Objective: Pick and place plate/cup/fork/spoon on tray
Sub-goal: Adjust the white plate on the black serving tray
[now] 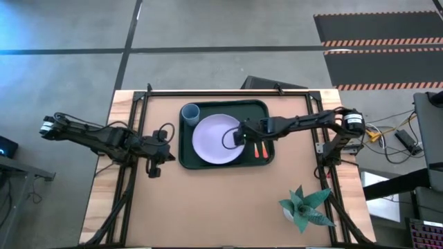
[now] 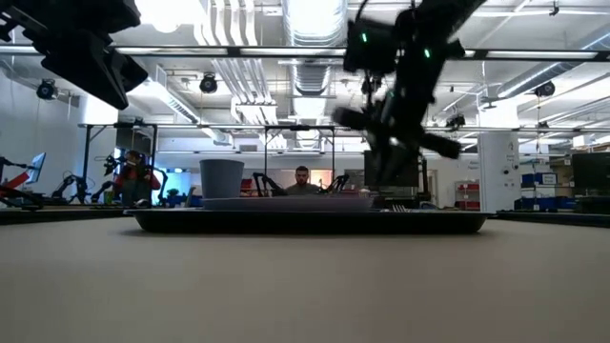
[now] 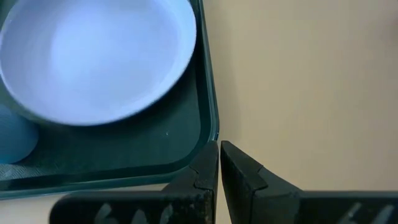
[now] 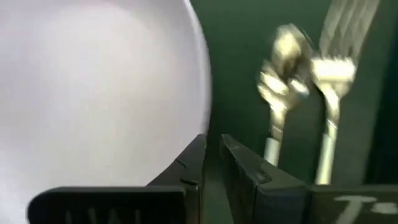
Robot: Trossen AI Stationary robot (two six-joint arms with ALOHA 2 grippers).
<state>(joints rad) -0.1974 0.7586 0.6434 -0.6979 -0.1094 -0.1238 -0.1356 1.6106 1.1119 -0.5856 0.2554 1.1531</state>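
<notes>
Roughly, op, you had everything on the tray at this pt, so by my read the task was at or near done.

Tray: dark green, lay mid-table, long axis across the table btw the two arms.

Plate: pale lavender, flat on the tray, filling most of its middle. Nothing on it that I could see.

Cup: blue, upright in the tray's far-left corner, just beside the plate rim; touching or not, couldn't tell.

Fork & spoon: side by side on the tray floor in the strip btw plate edge and the tray's right rim. In high view only the orange-red handles showed. Long axes ran near-to-far, roughly parallel, heads pointing to the far side. Both lay free, nothing gripping them.

Right gripper: hung over the plate's right edge, raised off the tray per low view. Fingers pressed together w/ only a sliver btw them, holding nothing. Cutlery lay just to the gripper's right, i.e. back toward that arm's own base. So right arm was much the nearer one; any fix to fork/spoon would've been yours w/ that arm, approaching across the handles, not along them.

Left gripper: parked off the tray, over bare table just outside the near-left corner. Fingers closed, empty.

Risk, my guess: pulling the right arm back low could've clipped the cutlery.
</notes>
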